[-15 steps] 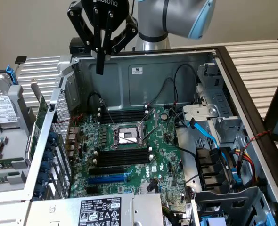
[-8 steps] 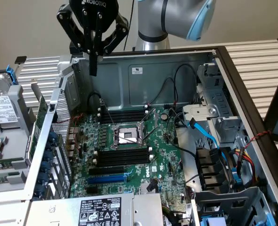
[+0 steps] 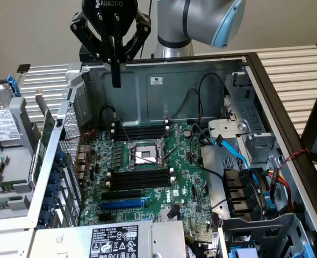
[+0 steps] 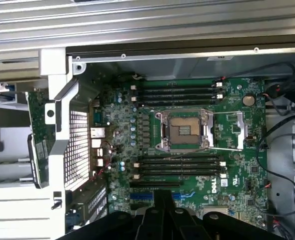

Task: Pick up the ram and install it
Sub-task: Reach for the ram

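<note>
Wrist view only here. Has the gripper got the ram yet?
Observer: No. The gripper is shut on nothing, hanging high over the open case.
Operator: The fingers hide what's past the blue slot. What's there?
Observer: A grey power supply with a mostly black label.
Operator: What's beyond the ram?
Observer: The ram rests in the grey tray, on the exterior view's left. Beyond it is a hard drive, label up.
</note>
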{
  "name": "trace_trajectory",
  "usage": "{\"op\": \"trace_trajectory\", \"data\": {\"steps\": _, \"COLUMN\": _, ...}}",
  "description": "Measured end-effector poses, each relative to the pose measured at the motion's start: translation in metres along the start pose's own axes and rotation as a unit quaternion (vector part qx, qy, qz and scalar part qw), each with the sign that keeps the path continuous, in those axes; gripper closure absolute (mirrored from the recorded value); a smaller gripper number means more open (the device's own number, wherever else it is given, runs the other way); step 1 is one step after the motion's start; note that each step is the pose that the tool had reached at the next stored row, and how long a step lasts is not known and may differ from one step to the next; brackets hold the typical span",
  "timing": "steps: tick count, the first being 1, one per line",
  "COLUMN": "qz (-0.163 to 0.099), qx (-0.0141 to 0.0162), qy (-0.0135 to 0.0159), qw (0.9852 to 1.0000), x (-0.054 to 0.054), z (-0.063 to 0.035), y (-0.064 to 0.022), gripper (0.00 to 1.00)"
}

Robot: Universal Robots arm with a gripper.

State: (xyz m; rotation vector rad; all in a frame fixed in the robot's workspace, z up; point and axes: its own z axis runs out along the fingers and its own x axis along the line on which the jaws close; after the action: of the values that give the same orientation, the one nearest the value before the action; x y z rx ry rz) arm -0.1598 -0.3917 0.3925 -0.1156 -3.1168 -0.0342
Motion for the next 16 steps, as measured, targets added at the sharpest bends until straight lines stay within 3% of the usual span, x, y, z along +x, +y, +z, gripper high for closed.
{"op": "trace_trajectory", "data": {"steps": 2, "qz": 0.000, "qx": -0.0007, "qy": -0.0104, "qw": 0.9999, "x": 0.000, "z": 0.0001, "y": 0.0000, "gripper": 0.90}}
{"op": "trace_trajectory", "data": {"steps": 3, "qz": 0.000, "qx": -0.0010, "qy": -0.0142, "qw": 0.9999, "x": 0.000, "z": 0.0003, "y": 0.0000, "gripper": 0.90}}
{"op": "trace_trajectory", "data": {"steps": 7, "qz": 0.000, "qx": -0.0017, "qy": -0.0236, "qw": 0.9997, "x": 0.001, "z": 0.0013, "y": -0.0001, "gripper": 0.90}}
{"op": "trace_trajectory", "data": {"steps": 11, "qz": -0.001, "qx": -0.0021, "qy": -0.0277, "qw": 0.9996, "x": 0.007, "z": 0.0017, "y": -0.0005, "gripper": 0.90}}
{"op": "trace_trajectory", "data": {"steps": 16, "qz": -0.001, "qx": -0.0021, "qy": -0.0285, "qw": 0.9996, "x": 0.026, "z": 0.0021, "y": -0.0019, "gripper": 0.90}}
